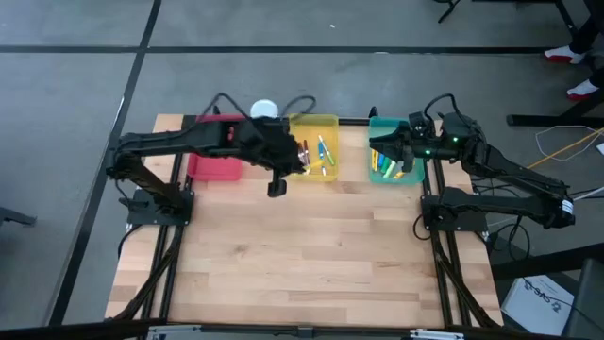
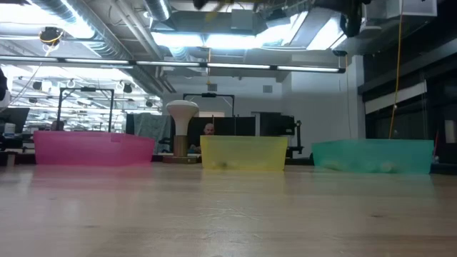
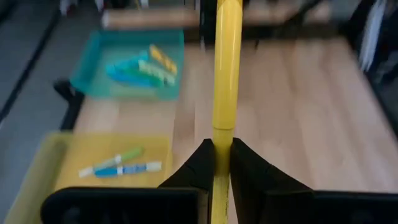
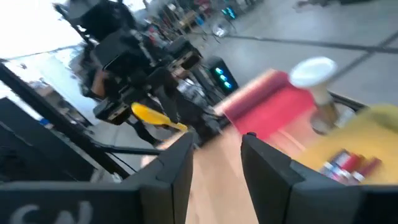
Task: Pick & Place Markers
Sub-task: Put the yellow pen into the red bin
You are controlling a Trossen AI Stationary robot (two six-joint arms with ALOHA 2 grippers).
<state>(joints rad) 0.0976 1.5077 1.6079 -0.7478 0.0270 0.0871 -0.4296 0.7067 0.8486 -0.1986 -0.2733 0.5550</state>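
Note:
A yellow marker (image 3: 227,62) sticks out ahead of my left gripper (image 3: 222,163), which is shut on it; the gripper (image 1: 294,161) hangs above the yellow tray's (image 1: 328,123) left edge. That tray holds several markers (image 1: 324,154), among them a green one (image 3: 118,159) and a blue one (image 3: 127,169). More markers (image 1: 385,168) lie in the teal tray (image 1: 412,177). My right gripper (image 4: 214,163) stands open and bare above the teal tray, facing the left arm. My left gripper pinches the yellow marker between its two fingers on the marker's rear part (image 3: 222,149), just behind a seam in the barrel. The marker lies along the fingers, most of its length jutting past the fingertips. It is lifted clear, above the trays and the table.
A red tray (image 1: 215,168) stands left of the yellow one, and a white-topped object (image 1: 264,110) behind them at the far edge. The three trays line the far edge of the wooden table (image 1: 302,255), whose near part is bare wood.

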